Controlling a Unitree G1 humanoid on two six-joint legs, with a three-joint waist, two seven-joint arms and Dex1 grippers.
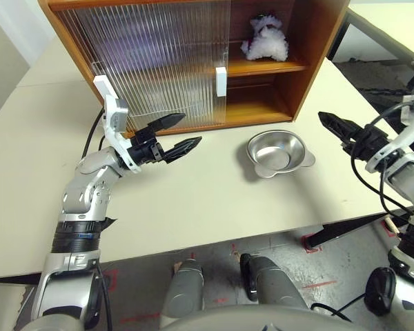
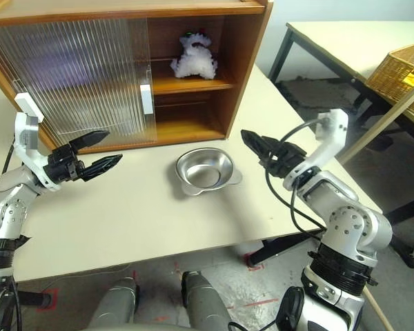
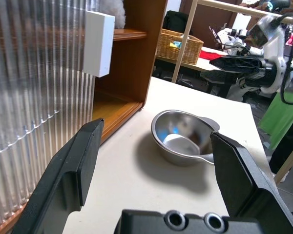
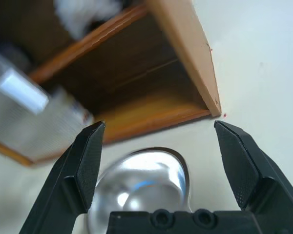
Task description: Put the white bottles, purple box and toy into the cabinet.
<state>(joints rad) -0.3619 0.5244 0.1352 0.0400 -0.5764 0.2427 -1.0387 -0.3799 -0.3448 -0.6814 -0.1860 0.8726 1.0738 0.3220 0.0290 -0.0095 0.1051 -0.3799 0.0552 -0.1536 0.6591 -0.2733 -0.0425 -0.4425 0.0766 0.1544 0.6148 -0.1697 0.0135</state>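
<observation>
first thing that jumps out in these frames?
The big wooden cabinet at the back of the table, right side open, with the fluffy white toy sitting on its upper shelf. Next, the shiny steel bowl on the table just in front of the open side. The left gripper and right gripper hover open on either side, both empty.

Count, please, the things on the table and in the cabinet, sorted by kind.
Cabinet: 1
Toy on the cabinet's shelf: 1
Steel bowl on the table: 1
Purple box behind the cabinet's glass door: 1
Total I can make out: 4
</observation>
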